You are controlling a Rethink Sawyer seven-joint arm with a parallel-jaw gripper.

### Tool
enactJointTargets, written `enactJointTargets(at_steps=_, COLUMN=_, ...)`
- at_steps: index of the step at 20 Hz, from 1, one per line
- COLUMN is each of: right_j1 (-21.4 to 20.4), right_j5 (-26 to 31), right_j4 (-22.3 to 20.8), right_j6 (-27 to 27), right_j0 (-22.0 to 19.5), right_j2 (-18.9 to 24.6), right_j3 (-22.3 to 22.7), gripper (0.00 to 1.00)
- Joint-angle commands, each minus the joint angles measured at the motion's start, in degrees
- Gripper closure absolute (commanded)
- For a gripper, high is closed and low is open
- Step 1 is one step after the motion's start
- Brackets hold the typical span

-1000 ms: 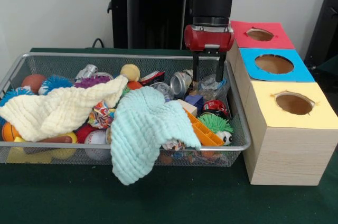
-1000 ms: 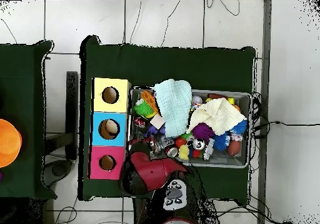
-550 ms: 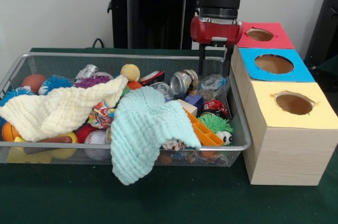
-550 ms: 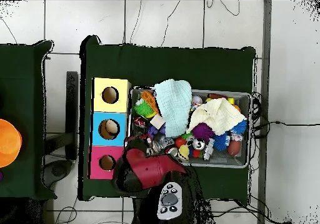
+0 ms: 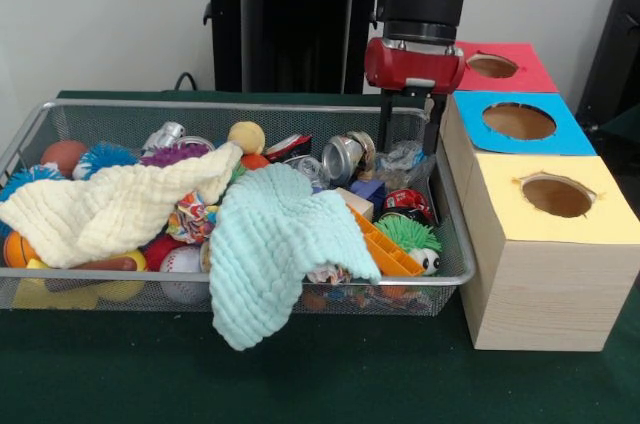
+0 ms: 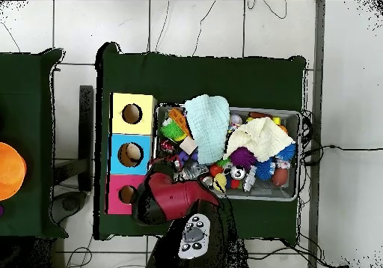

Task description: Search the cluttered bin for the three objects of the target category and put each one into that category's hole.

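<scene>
Hanging spread and empty at upper centre-right, the gripper is hovering over the wire-mesh bin, beside a crumpled silver can and three round-holed wooden boxes.

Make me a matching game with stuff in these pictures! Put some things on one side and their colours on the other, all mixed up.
Things:
1. Cloth hanging over the bin's front edge
2. Cloth spread over the left of the bin
3. Box nearest the camera in the front view
4. Spiky toy with eyes in the bin's right corner

Colours:
A. green
B. yellow top
C. pale mint
D. cream

Pairs: 1-C, 2-D, 3-B, 4-A
</scene>
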Motion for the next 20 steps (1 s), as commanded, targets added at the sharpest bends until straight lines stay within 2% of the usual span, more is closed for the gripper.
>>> enactJointTargets(at_steps=1, right_j1=5.6, right_j5=-4.3, right_j4=2.2, right_j6=8.4, right_j0=0.0, right_j2=-0.5, right_j3=-4.8, gripper=0.00)
enactJointTargets(at_steps=6, right_j1=9.1, right_j5=-8.6, right_j4=3.3, right_j6=9.0, right_j0=1.1, right_j2=-2.7, right_j3=-5.6, gripper=0.00)
enactJointTargets(at_steps=11, right_j1=11.0, right_j5=-7.9, right_j4=4.8, right_j6=7.9, right_j0=2.6, right_j2=-4.9, right_j3=-6.9, gripper=0.00)
enactJointTargets(at_steps=20, right_j1=11.8, right_j5=-12.9, right_j4=4.4, right_j6=9.7, right_j0=0.3, right_j2=-1.6, right_j3=-6.4, gripper=0.00)
